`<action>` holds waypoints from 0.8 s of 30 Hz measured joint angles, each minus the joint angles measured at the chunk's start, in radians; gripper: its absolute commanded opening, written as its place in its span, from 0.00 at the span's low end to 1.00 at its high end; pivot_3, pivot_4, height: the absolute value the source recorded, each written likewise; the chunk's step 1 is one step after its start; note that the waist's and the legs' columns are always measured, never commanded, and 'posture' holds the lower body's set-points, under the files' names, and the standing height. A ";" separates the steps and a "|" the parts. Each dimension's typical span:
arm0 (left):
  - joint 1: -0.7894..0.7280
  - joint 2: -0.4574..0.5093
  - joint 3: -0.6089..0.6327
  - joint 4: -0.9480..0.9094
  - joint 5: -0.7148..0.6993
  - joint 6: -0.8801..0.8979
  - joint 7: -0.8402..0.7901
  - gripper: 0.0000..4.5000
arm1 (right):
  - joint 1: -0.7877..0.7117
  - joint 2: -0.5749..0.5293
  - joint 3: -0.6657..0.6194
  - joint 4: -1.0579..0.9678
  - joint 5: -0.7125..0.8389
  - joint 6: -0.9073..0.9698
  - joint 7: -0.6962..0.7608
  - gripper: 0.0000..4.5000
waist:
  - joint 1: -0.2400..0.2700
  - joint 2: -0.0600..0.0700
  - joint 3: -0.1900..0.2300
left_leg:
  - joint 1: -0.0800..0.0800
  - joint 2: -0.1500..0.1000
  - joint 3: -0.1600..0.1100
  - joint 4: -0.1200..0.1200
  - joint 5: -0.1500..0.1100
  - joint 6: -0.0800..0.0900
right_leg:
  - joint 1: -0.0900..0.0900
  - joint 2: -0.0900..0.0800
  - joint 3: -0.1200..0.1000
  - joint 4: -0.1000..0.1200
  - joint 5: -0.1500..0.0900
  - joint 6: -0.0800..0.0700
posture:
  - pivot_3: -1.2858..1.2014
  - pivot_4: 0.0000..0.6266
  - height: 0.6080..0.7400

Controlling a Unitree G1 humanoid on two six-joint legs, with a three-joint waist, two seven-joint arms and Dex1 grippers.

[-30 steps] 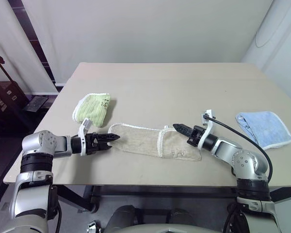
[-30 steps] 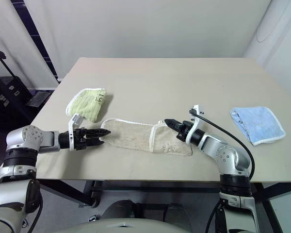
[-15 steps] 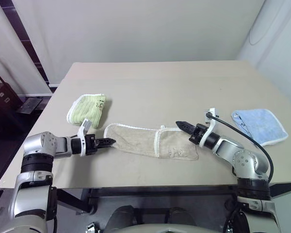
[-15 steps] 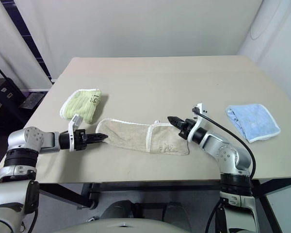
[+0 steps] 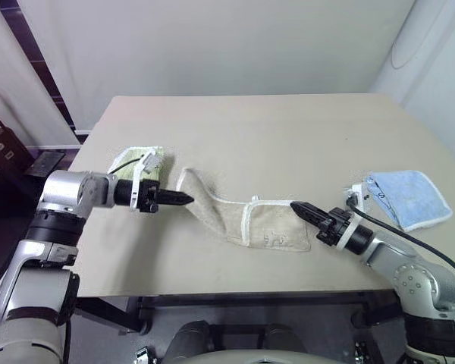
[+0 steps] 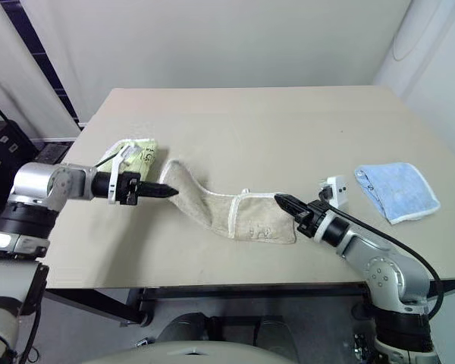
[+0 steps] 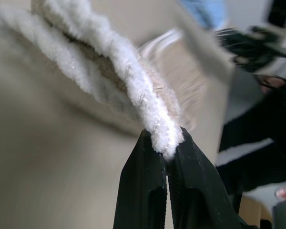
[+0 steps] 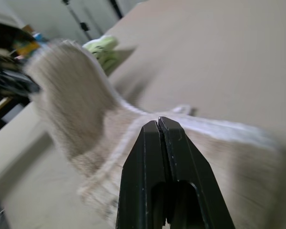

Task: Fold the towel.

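The soft, limp towel (image 5: 246, 220) sags across the tabletop (image 5: 273, 136) from its white edging, pinched in the left tool (image 7: 166, 149), while the right tool (image 5: 296, 206) hovers closed and empty at the doubled end

My beige terry towel (image 5: 246, 220) with white stitched edging lies long across the table's near side, its left end lifted, its right end folded flat
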 measured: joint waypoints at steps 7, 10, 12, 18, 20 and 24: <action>-0.094 -0.151 -0.156 0.042 0.053 -0.067 -0.103 0.01 | 0.070 -0.001 -0.074 -0.062 0.019 -0.005 -0.057 0.00 | -0.001 0.000 0.000 | -0.006 0.000 -0.001 0.006 0.002 -0.002 | 0.000 0.001 0.000 -0.002 -0.001 0.002 | 0.52 0.00 0.85; -0.127 -0.234 -0.214 0.124 0.102 -0.114 -0.126 0.01 | 0.103 0.008 -0.097 -0.087 0.021 -0.013 -0.089 0.00 | 0.000 0.000 0.000 | -0.009 0.000 -0.002 0.010 0.000 0.002 | -0.001 0.000 0.000 -0.001 -0.001 0.003 | 0.52 0.00 0.85; -0.144 -0.309 -0.243 0.190 0.133 -0.144 -0.130 0.01 | 0.109 0.020 -0.098 -0.088 0.020 -0.021 -0.111 0.00 | 0.004 0.000 0.000 | -0.009 0.000 -0.002 0.011 -0.002 0.006 | -0.002 0.000 -0.001 -0.001 -0.001 0.004 | 0.52 0.00 0.85; -0.185 -0.491 -0.279 0.308 0.195 -0.203 -0.140 0.01 | 0.115 0.045 -0.119 -0.091 0.021 -0.028 -0.187 0.00 | 0.002 0.000 0.000 | -0.013 0.000 -0.002 0.016 -0.002 0.015 | -0.001 0.000 -0.001 -0.001 0.002 0.009 | 0.52 0.00 0.85; -0.191 -0.547 -0.290 0.343 0.211 -0.216 -0.137 0.01 | 0.121 0.053 -0.122 -0.091 0.021 -0.034 -0.203 0.00 | 0.003 0.000 0.000 | -0.014 0.000 -0.003 0.018 -0.003 0.016 | -0.001 0.001 -0.001 -0.001 0.003 0.011 | 0.52 0.00 0.85; -0.220 -0.648 -0.275 0.451 0.251 -0.255 -0.066 0.01 | 0.141 0.056 -0.127 -0.091 0.021 -0.035 -0.221 0.00 | 0.004 0.001 0.000 | -0.014 0.000 -0.004 0.023 -0.004 0.019 | -0.001 0.001 -0.001 -0.001 0.005 0.018 | 0.52 0.00 0.85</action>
